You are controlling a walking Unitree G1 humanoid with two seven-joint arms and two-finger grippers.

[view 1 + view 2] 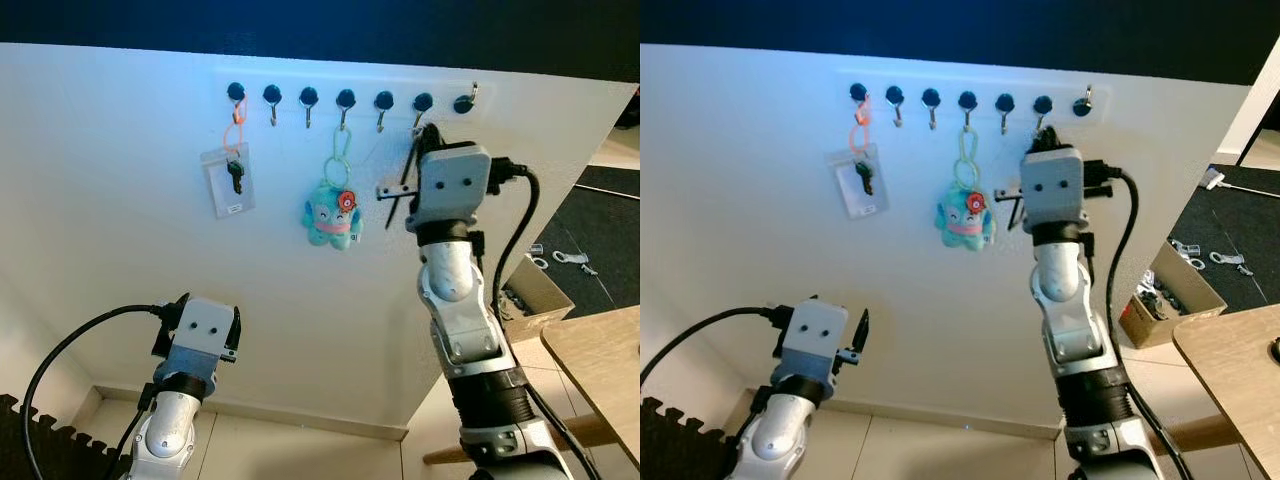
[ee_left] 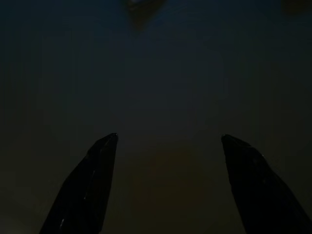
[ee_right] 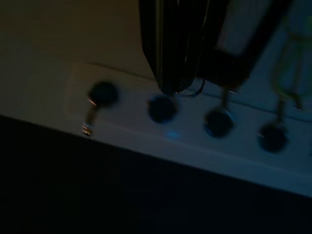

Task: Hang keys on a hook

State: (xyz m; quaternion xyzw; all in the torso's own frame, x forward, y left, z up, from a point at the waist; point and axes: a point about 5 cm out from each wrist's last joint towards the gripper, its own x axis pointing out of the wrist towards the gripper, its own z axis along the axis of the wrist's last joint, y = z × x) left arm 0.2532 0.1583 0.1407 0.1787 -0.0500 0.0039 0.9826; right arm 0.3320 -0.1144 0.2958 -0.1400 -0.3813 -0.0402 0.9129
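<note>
Your right pincer (image 1: 420, 135) is raised to the white hook rail (image 1: 350, 98), pressed together on the keys (image 1: 397, 192), which dangle beside its wrist just under the second hook from the right (image 1: 423, 103), apparently so the ring can catch there. Your left pincer (image 2: 165, 146) hangs low, fingers spread. A blue plush charm (image 1: 333, 217) fills a middle hook.

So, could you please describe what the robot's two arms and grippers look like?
Both arms are silver, jointed segments with dark bands. Each wrist ends in a boxy grey housing with two small dark dots, and a thick black cable loops out from it. The left gripper and right gripper each have two long, tapered black fingers.
</note>
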